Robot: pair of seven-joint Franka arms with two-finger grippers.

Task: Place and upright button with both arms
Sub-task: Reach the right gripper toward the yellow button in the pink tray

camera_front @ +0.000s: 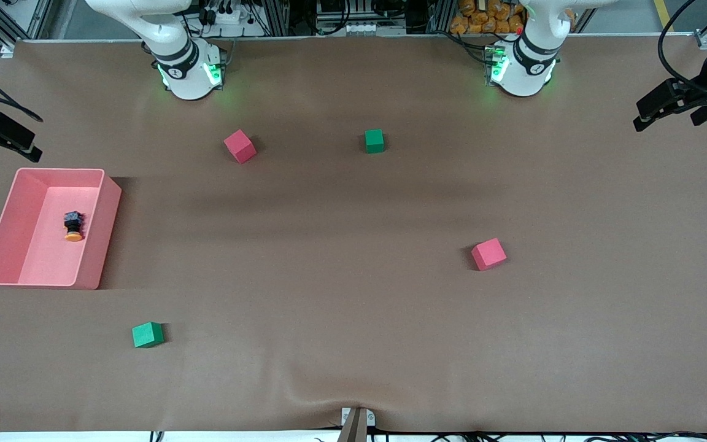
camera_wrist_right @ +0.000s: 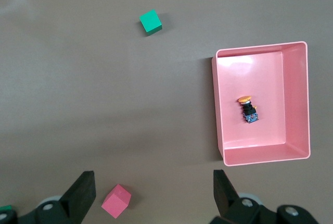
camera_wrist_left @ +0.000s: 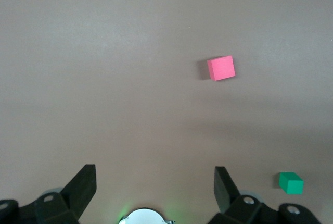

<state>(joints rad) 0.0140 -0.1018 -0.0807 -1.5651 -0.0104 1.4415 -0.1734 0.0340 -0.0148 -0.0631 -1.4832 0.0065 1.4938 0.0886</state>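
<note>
The left end effector (camera_wrist_left: 151, 193) is seen in its wrist view with its two black fingers (camera_wrist_left: 82, 185) spread wide and nothing held between them; it is raised over bare brown surface (camera_front: 341, 294) at the left arm's end. In the front view it shows as a black shape (camera_front: 676, 101) at the picture's edge. The right end effector (camera_wrist_right: 151, 195) is likewise opened wide and empty, its fingers (camera_wrist_right: 83, 190) apart, and it is raised over the right arm's end of the surface, shown in the front view as a black shape (camera_front: 3, 135) just above the pink tray (camera_front: 99, 236).

The tray is taken as the landmark. The button (camera_front: 73, 226) is found inside it, lying on its side on the tray floor, its orange cap turned toward the front camera and its black body toward the robot bases. It is touched by neither end effector.

A green cube (camera_front: 147, 334) lies nearer to the front camera than the tray, near its corner. A pink cube (camera_front: 240, 146) lies farther from the camera than the tray, toward the right arm's base (camera_front: 188, 70). A second green cube (camera_front: 374, 140) rests well apart from the tray, toward the left arm's base (camera_front: 522, 67). A second pink cube (camera_front: 488, 253) sits well apart from the tray, toward the left arm's end.
</note>
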